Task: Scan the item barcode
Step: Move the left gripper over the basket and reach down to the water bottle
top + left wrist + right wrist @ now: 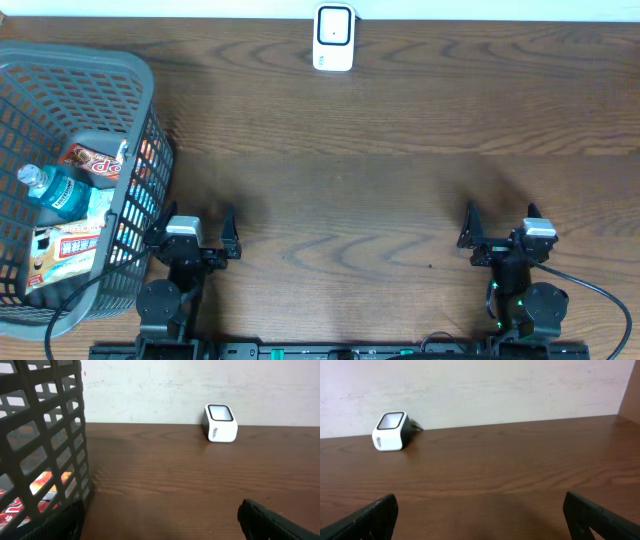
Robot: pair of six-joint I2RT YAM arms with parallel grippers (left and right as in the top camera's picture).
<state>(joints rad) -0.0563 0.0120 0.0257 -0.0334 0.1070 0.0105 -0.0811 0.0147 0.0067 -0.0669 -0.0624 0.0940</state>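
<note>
Items lie in the grey mesh basket point(75, 52) at the bench's point(350, 180) left edge — a blue water bottle point(55, 190), a red snack pack point(90, 160) and a white-and-orange packet point(65, 255), all lying flat inside. White scanner point(333, 38) stands at the far edge, approx. mid-bench. L gripper point(198, 216) sits just beside the basket's near-right corner, R gripper point(501, 214) toward the near edge, right side — both released, jaws spread wide.

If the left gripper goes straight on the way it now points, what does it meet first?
Probably the white back wall: the grey plastic lattice basket's side wall stands just to the left of the left gripper. The middle line looks free to the white back wall, though depth is unclear.
</note>
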